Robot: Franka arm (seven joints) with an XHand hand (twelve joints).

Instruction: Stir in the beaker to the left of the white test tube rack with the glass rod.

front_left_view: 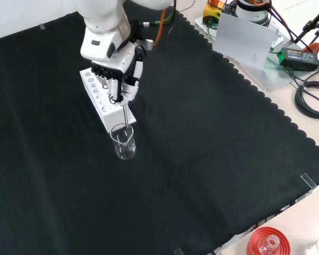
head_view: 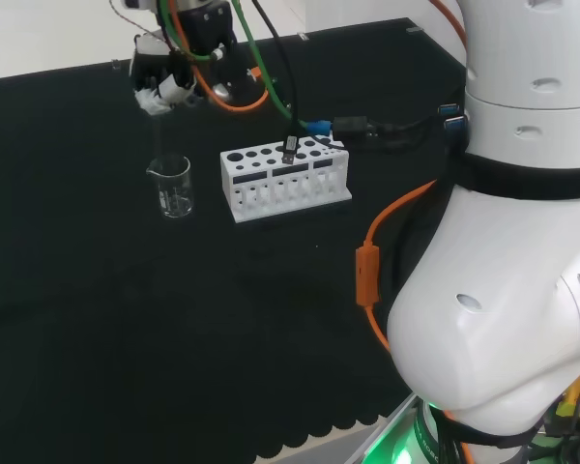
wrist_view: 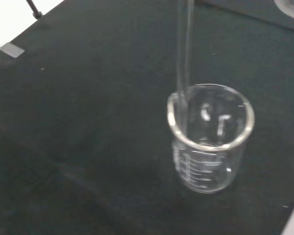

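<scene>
Clear glass beaker (head_view: 173,187) stood upright on the black cloth (head_view: 97,319), just left of the white test tube rack (head_view: 285,180) in the head view, apart from it. In the front view the beaker (front_left_view: 123,142) sat just below the rack's (front_left_view: 100,90) near end. My hand (front_left_view: 119,74) hung above the beaker in the front view, fingers curled down round the top of the glass rod (front_left_view: 126,118), pinching it. Rod pointed roughly straight down, lower end at the beaker's mouth. In the wrist view the rod (wrist_view: 184,49) met the rim on one side of the beaker (wrist_view: 209,138); the tip seemed to be just inside against the wall, but glass on glass was hard to read, so I could not tell how deep it went. Beaker looked empty as far as I could see, printed scale marks on its side. In the head view my hand (head_view: 166,85) was up and left of the rack, above the beaker, with orange and green cables looping in front of and to the right of it. A red ribbed ring (front_left_view: 268,243) sat off the cloth at the front view's lower right, well apart from the beaker.
</scene>
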